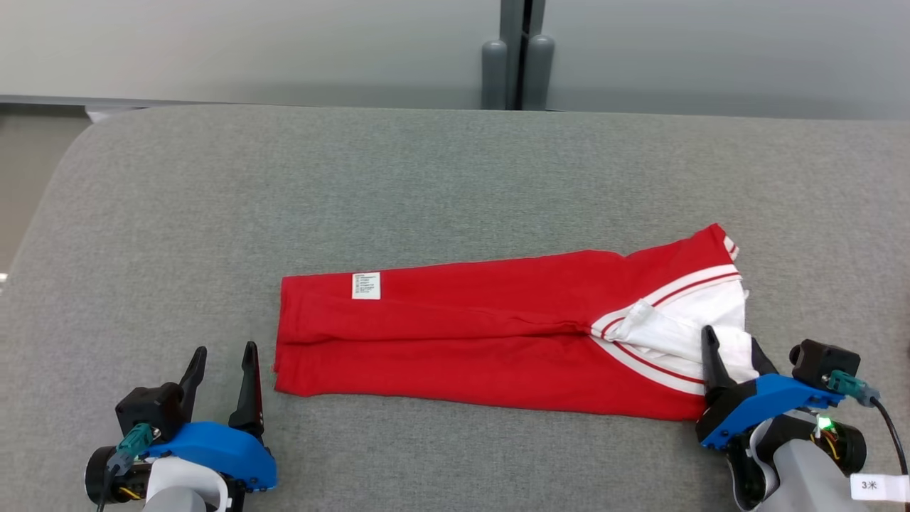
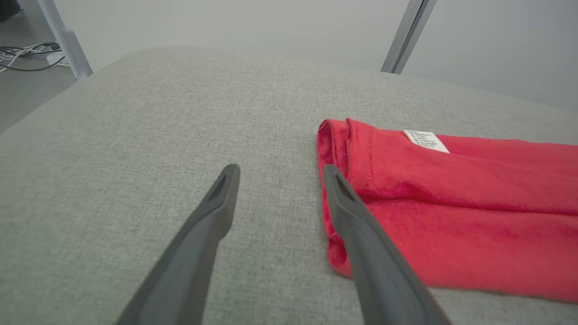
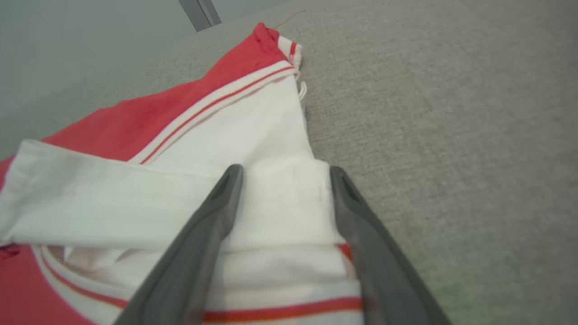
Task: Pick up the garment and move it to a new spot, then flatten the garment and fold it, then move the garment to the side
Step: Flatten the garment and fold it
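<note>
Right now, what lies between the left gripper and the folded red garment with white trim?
A narrow strip of bare grey fabric surface, clearest in the head view, between the open left gripper and the left end of the folded red garment.

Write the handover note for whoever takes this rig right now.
Left gripper: jaws open, empty, beside the left end of the garment.
Right gripper: jaws open, astride a loose white flap at the right end, not gripping.
Done: garment lies flat on the grey table, folded lengthwise into a long strip.
To do: probably tidy the flap, fold crosswise, then move it aside.
</note>
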Motion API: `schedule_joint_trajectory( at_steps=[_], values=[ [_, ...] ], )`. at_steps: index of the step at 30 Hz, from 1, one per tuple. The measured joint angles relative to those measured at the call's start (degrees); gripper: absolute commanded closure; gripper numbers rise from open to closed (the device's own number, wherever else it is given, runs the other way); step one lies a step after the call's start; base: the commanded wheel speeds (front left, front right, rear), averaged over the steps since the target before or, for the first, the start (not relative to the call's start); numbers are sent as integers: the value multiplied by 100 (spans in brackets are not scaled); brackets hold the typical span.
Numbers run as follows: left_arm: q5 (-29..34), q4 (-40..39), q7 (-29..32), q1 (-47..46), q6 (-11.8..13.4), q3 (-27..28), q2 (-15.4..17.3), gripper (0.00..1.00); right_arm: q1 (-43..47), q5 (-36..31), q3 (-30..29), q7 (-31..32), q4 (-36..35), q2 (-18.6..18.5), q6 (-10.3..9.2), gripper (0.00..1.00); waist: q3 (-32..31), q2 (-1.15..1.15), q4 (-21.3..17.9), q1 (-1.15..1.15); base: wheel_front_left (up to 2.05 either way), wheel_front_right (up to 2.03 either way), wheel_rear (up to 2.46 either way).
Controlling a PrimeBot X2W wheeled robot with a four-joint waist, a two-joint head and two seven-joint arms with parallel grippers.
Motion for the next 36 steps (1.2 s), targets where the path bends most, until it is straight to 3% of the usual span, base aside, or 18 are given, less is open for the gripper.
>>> schedule_joint_trajectory(
  at_steps=[3,4,5,6,10,15,20,23,31,32,36],
  values=[
    [51,-15,0,9,-3,15,-18,0,-176,-30,60,42,283,-54,-3,0,40,0,98,0,0,0,0],
    [60,-18,0,13,-3,20,-29,0,-231,23,142,54,368,-82,-11,26,53,0,118,0,0,0,0],
    [65,-22,0,16,-5,30,-34,0,-283,119,243,55,427,-104,-13,59,65,0,132,0,0,0,0],
    [65,-29,0,18,-19,38,-41,0,-309,204,348,54,474,-125,-20,100,73,0,141,0,0,0,0],
    [74,-44,0,32,-33,71,-74,0,-376,426,664,-56,552,-73,-10,100,72,0,94,0,0,0,0],
    [64,-96,0,105,-34,-19,-129,0,-359,152,318,-159,427,29,5,100,13,2,-84,1,0,0,0],
    [46,-158,0,226,-34,-89,-208,0,-141,-230,-278,-174,-357,-63,4,100,-124,2,-283,1,0,0,0],
    [47,-183,0,285,-34,-125,-289,0,17,-386,-338,-175,-878,-64,1,100,-221,2,-372,1,0,0,0],
    [40,-169,0,307,-35,-186,-388,0,250,-118,611,16,-1842,-12,0,100,-399,2,-331,1,0,0,0],
    [40,-162,0,321,-35,-204,-388,0,336,146,1046,147,-2053,-5,0,100,-454,2,-234,1,0,0,0],
    [58,-115,0,348,-35,-292,-400,0,433,487,1729,385,-2346,9,0,100,-541,2,38,0,0,0,0]
  ],
)
